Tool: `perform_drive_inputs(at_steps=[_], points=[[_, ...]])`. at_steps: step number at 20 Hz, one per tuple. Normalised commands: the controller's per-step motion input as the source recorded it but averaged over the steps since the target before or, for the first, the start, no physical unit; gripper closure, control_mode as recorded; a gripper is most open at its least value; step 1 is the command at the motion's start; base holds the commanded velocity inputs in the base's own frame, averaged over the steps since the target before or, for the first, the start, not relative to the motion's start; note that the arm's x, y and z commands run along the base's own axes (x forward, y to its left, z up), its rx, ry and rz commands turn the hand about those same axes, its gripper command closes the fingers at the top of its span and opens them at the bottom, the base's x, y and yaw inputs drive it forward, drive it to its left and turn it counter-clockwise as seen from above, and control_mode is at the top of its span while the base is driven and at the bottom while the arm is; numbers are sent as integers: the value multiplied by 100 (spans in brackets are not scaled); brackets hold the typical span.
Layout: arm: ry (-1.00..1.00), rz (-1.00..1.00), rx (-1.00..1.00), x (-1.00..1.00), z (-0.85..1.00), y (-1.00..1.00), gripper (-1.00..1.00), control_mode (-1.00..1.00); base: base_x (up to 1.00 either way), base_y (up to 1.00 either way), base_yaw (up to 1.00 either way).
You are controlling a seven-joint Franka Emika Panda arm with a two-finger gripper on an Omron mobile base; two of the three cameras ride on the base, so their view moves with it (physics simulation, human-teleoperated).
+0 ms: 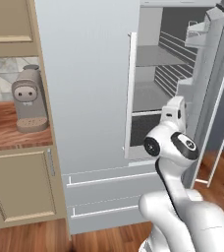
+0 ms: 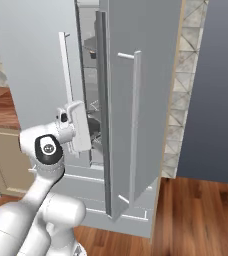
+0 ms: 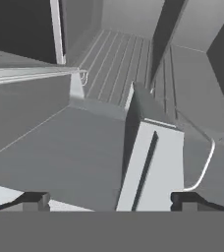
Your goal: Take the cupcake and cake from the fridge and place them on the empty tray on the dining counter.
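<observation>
At fridge front: arm raised, hand aimed into the open right half of the fridge (image 1: 92,88).
fingers: spread wide, nothing between them; two dark tips (image 3: 33,201) low in the hand view, far apart.
gripper: (image 3: 109,203) at the mouth of the compartment, touching nothing; in the left base view the white hand (image 1: 174,115) sits level with the lower shelf edge.
ahead of fingers: flat grey inner panel of the open right door.
between fingers, beyond: pale end of a door bin with a dark slot, standing out from the panel.
past the bin: ribbed grey right side wall (image 3: 116,64) of the compartment.
right of fingers: wire-edged bin rim (image 3: 207,165), curved, grey panel behind it.
left of fingers, above: shelf lip (image 3: 30,74) and a white vertical bar (image 3: 57,29).
right door: swung open (image 2: 136,100), long white bar handle (image 2: 135,125) facing out; door bins (image 1: 202,34) seen in the left base view.
left door: shut, white handle (image 1: 130,93) just beside the hand.
drawers: two, below the doors (image 1: 104,192), shut.
cupcake: cannot tell where; not made out on the shelves seen from here.
cake: same, cannot tell.
far left of fingers: coffee machine (image 1: 29,98) on a small wooden worktop (image 1: 11,133), beige cabinet (image 1: 20,187) under it, well apart from the hand.
floor: reddish wood planks (image 2: 201,215).
</observation>
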Motion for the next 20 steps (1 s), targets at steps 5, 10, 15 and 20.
perform_drive_inputs(at_steps=[5,10,15,20], points=[[0,-15,3,-99,0,-100,-100,-100,0,0,0],[4,-19,8,-86,0,-100,-100,-100,0,0,0],[3,-17,16,-75,0,-100,-100,-100,0,0,0],[-7,0,8,-81,26,-60,-100,-100,0,0,0]])
